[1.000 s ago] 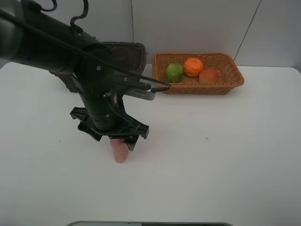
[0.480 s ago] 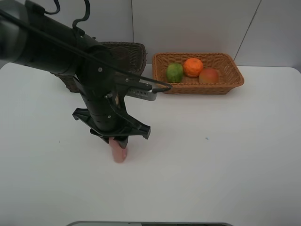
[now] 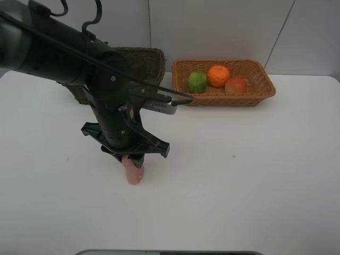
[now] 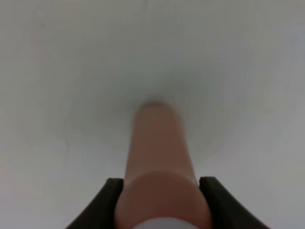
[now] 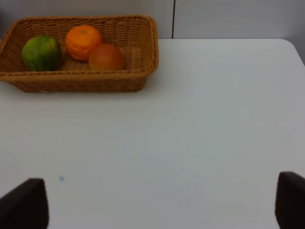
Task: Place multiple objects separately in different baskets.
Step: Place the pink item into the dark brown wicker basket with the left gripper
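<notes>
A pink white-capped bottle (image 3: pixel 133 173) stands on the white table at the front left, touching the table. My left gripper (image 3: pixel 133 158) is over it, shut on it from above. In the left wrist view the bottle (image 4: pixel 159 157) sits between the two black fingers (image 4: pixel 110 195), which touch its sides. The light tan basket (image 3: pixel 261 93) at the back right holds the green oval fruit (image 3: pixel 197 81), the orange (image 3: pixel 218 75) and the red-yellow fruit (image 3: pixel 236 85). The dark brown basket (image 3: pixel 150 61) is behind my left arm. The black pump bottle and the pink cup are hidden. My right gripper (image 5: pixel 157 202) is open and empty.
The right wrist view shows the tan basket (image 5: pixel 81 85) with the green fruit (image 5: pixel 42 52), the orange (image 5: pixel 83 42) and the red-yellow fruit (image 5: pixel 106 57) across bare white table. A grey wall runs close behind both baskets.
My left gripper has stayed in place and closed on the pink bottle. The bottle has stayed on the table. The fruit have not moved.
</notes>
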